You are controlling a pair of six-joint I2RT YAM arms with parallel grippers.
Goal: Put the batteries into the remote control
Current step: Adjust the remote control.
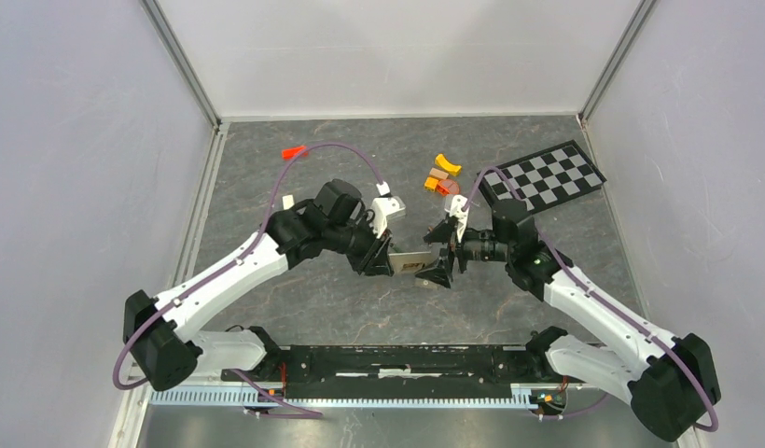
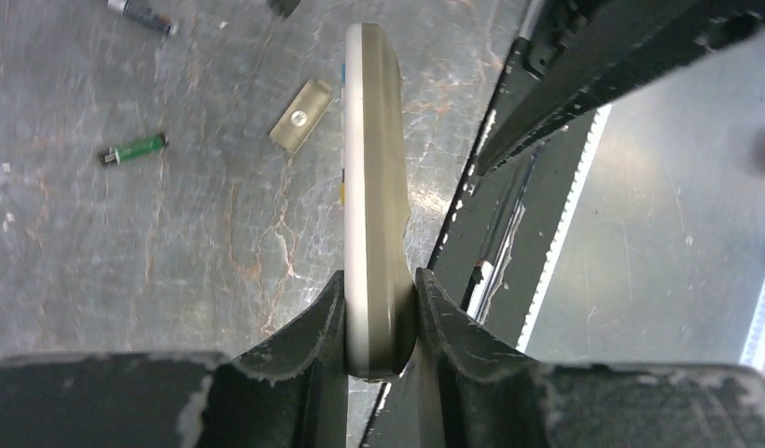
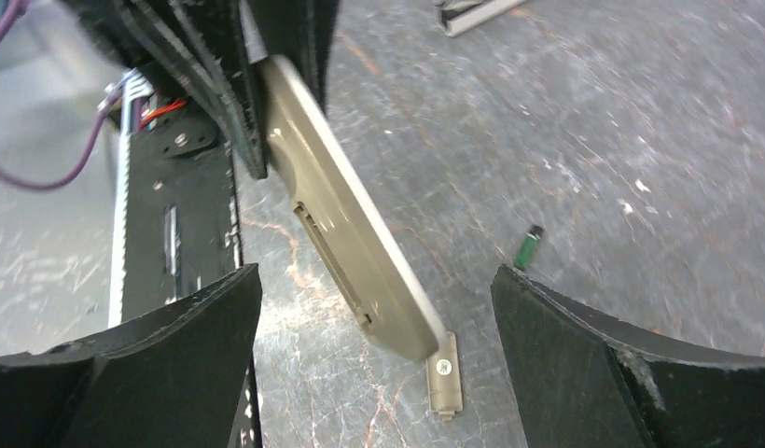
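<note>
My left gripper [image 2: 380,276] is shut on one end of the remote control [image 2: 371,168]. It holds the remote on edge above the table, white face to the left and grey-tan back to the right. The remote [image 1: 411,262] reaches toward my right gripper [image 1: 442,252]. The right gripper [image 3: 375,275] stands wide open, and the remote's [image 3: 346,238] free end with the open battery recess lies between its fingers without touching them. The grey-tan battery cover [image 3: 443,371] lies flat on the table under that end. One green battery [image 2: 134,148] lies on the table, also seen from the right wrist [image 3: 527,247]. Another small dark cylinder [image 2: 141,14] lies farther off.
Orange and yellow plastic blocks [image 1: 441,173] sit behind the grippers, next to a checkerboard card [image 1: 544,175]. A red piece [image 1: 293,151] lies at the back left. The black base rail [image 1: 397,359] runs along the near edge. White walls enclose the table.
</note>
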